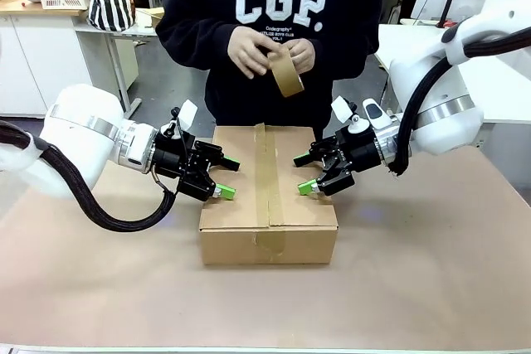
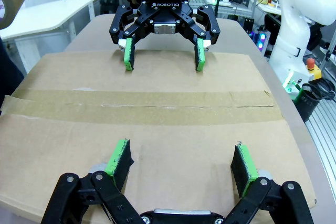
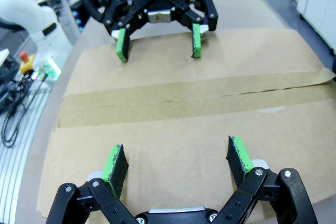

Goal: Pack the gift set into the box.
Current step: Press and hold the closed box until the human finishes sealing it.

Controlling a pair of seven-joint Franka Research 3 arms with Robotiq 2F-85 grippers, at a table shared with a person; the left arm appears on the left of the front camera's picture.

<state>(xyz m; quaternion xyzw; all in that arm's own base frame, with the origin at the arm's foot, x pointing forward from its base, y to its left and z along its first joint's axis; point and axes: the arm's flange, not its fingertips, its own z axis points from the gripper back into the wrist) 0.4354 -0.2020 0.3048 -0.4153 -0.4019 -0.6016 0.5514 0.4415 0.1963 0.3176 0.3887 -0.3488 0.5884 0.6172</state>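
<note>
Closed, taped cardboard box (image 1: pixel 267 205) at mid-worktop (image 1: pixel 431 271), toward the far edge, my left gripper (image 1: pixel 230 179) and right gripper (image 1: pixel 300 175) both spread above its top; I judge it stiff, light, smooth-faced, best squeezed between opposite long walls.

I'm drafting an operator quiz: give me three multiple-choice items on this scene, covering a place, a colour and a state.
1. Where is the tape roll? A in the person's hands; B on the floor; C on a chair.
2. The tape strip on the box is: A white; B brown; C blue.
3. The jaws of the left gripper and right gripper are: A open; B shut empty; C shut on tape.
Answers: 1 A, the hands hold it; 2 B, it matches the cardboard; 3 A, each pair stands apart.
</note>
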